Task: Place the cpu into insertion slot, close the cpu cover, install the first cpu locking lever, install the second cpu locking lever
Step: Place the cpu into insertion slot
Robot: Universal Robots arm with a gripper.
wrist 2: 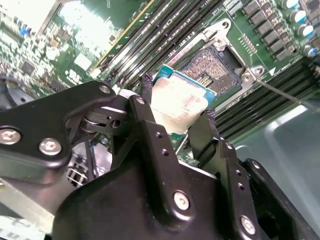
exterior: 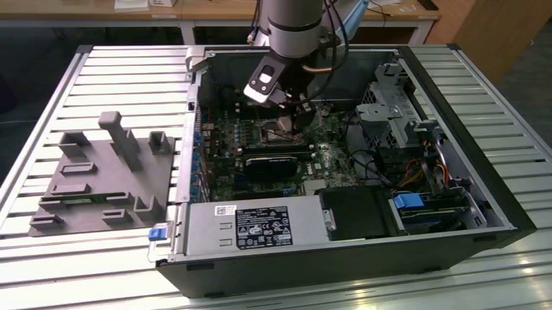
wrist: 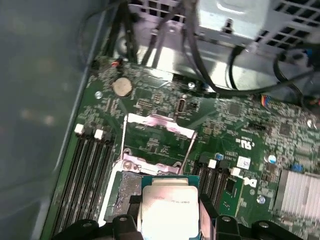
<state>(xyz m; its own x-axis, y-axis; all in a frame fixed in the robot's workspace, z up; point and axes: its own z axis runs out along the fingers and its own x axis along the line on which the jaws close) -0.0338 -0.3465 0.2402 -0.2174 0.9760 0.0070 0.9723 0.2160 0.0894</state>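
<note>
My gripper (wrist 2: 178, 100) is shut on the cpu (wrist 2: 182, 102), a silver-topped square chip with a green edge, gripped on two opposite sides by the black fingers (wrist 2: 145, 107). In both wrist views the cpu hangs tilted just above and partly over the insertion slot (wrist 2: 212, 65), whose brownish contact field lies bare. In the first wrist view the cpu (wrist: 170, 205) covers part of the slot (wrist: 124, 187), and the cpu cover (wrist: 159, 120) is swung open past it. In the exterior view the gripper (exterior: 293, 106) is inside the computer case, over the slot (exterior: 278, 132).
Long black memory slots (wrist: 90, 170) flank the socket. Black cables (wrist: 240, 75) and a metal drive cage (exterior: 392, 113) stand to the right of it in the exterior view. A finned heat sink (wrist: 300, 192) sits to one side. A grey fixture block (exterior: 103, 174) lies on the slatted table at the exterior view's left.
</note>
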